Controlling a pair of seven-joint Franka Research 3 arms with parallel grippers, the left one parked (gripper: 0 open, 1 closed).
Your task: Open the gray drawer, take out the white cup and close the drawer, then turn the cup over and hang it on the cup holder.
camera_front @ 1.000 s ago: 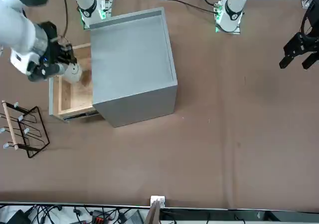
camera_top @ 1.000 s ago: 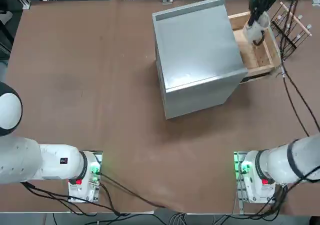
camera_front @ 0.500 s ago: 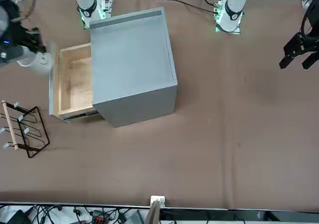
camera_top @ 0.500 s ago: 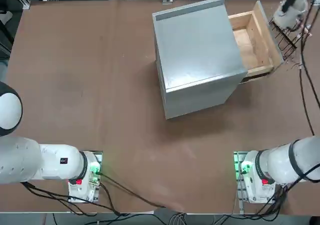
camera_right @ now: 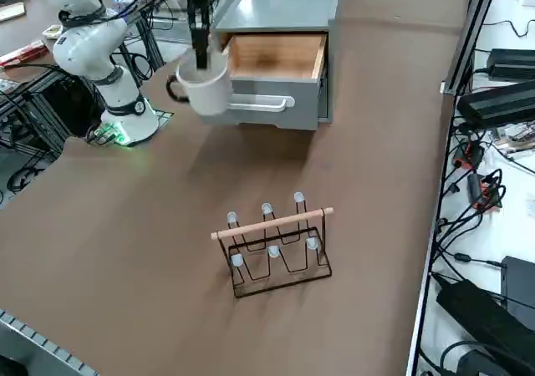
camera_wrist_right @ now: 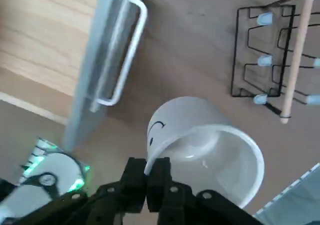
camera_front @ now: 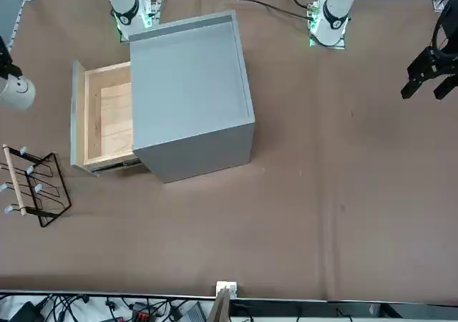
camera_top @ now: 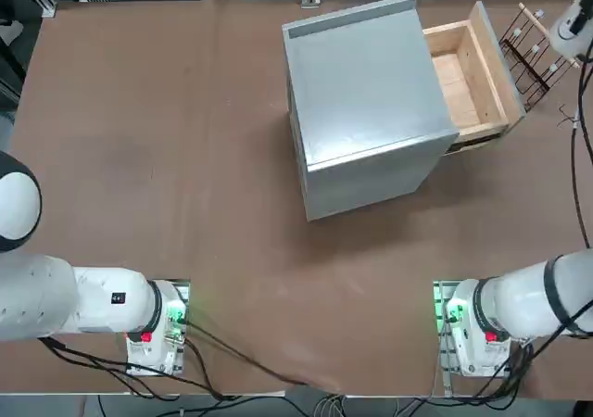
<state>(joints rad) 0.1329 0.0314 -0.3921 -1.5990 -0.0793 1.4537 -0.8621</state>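
The gray drawer [camera_top: 468, 74] stands pulled out of the gray cabinet [camera_top: 366, 102], its wooden tray [camera_right: 272, 56] bare. My right gripper [camera_right: 201, 62] hangs in the air in front of the drawer's front panel [camera_right: 263, 104], shut on the rim of the white cup [camera_right: 206, 88]. In the wrist view the two fingers [camera_wrist_right: 160, 171] pinch the cup's wall [camera_wrist_right: 210, 145]; its mouth faces up. The cup [camera_front: 16, 93] is clear of the drawer, off the table. The cup holder [camera_right: 276, 246] stands on the table beyond the drawer, apart from the cup, with its pegs free.
The drawer's white handle [camera_wrist_right: 122, 60] sticks out toward the cup. The right arm's base [camera_right: 125, 121] stands beside the cabinet. Bare brown table [camera_front: 300, 207] spreads on the cabinet's other side. Cables and boxes lie past the table's edge [camera_right: 493, 100].
The right gripper has lifted the white cup out of the drawer and carried it outward past the front panel, toward the table's right edge. The drawer stays open.
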